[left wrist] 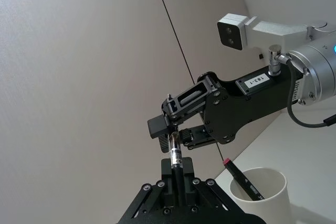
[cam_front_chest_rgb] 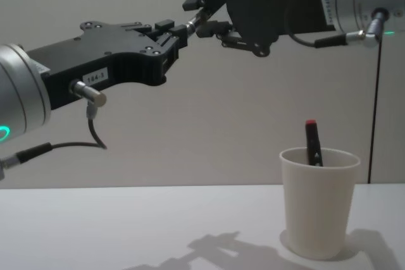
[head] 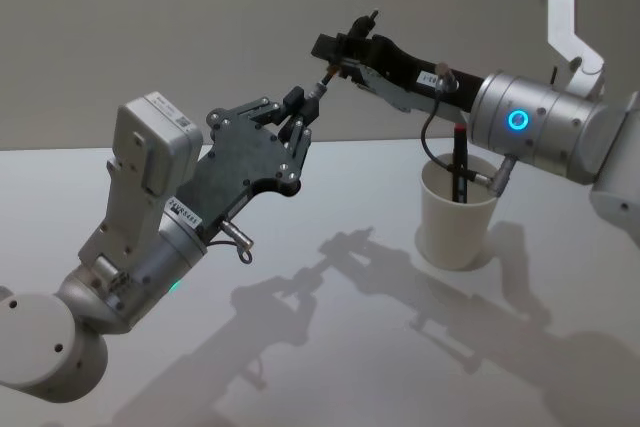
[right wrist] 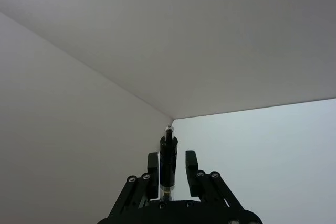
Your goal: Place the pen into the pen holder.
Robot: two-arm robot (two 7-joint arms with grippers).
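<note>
A black pen [head: 318, 90] with a silver band is held in the air, well above the table. My left gripper [head: 300, 112] is shut on its lower part, seen close in the left wrist view [left wrist: 177, 174]. My right gripper [head: 335, 62] reaches in from the right. Its fingers straddle the pen's [right wrist: 168, 163] upper end, and a small gap shows on one side. The pen holder [head: 455, 227], a white paper cup, stands on the table below the right arm. A second dark pen [cam_front_chest_rgb: 312, 140] with a red end stands inside it.
The white table [head: 330, 247] runs below both arms, with a plain grey wall behind it. The right arm's silver forearm [head: 530, 122] hangs well above the cup and off to the right.
</note>
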